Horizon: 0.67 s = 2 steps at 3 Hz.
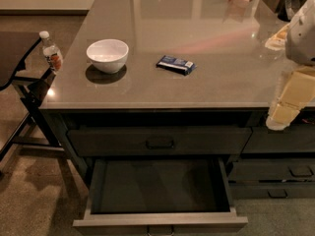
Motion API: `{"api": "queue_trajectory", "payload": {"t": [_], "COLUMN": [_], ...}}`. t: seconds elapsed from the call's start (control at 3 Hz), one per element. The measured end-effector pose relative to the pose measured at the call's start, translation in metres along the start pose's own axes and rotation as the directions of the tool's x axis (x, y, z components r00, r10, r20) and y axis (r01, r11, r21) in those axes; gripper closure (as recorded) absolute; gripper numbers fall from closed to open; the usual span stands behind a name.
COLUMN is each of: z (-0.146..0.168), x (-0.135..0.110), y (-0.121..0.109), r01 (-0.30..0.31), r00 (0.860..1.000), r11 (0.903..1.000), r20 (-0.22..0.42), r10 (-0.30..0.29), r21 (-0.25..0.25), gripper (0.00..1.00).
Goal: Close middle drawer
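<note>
The middle drawer (160, 186) is pulled far out of the dark grey cabinet below the countertop. Its long shallow box is empty. Its low flat front (160, 224) lies at the bottom edge of the view, with a small dark pull (161, 228) at its centre. Above it, a slim drawer front (160, 140) with its own pull sits flush with the cabinet. My gripper (281, 116) hangs at the right edge of the view, over the counter's front right corner, above and to the right of the open drawer and apart from it.
On the grey countertop (197, 43) are a white bowl (107, 55), a blue packet (176, 65) and a water bottle (50, 51) at the left edge. A dark chair frame (22, 90) stands on the left. More drawer fronts (295, 170) are on the right.
</note>
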State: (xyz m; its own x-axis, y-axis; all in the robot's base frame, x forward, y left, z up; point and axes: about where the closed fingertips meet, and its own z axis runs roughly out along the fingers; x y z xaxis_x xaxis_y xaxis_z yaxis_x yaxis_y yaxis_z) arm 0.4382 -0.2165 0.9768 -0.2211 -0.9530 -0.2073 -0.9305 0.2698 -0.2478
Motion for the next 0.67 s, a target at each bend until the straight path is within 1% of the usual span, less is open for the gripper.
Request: {"api": "queue_trajectory", "payload": {"t": [0.33, 0.67], "z": [0.0000, 0.0100], "x": [0.0000, 0.0033], "y": [0.0000, 0.0086], "r01": [0.000, -0.006], "r00": [1.000, 1.000], "r11": [1.0000, 0.9999], "r20": [0.000, 0.011], "r10": [0.000, 0.006], "r21": [0.000, -0.011], "gripper": [0.00, 0.17]}}
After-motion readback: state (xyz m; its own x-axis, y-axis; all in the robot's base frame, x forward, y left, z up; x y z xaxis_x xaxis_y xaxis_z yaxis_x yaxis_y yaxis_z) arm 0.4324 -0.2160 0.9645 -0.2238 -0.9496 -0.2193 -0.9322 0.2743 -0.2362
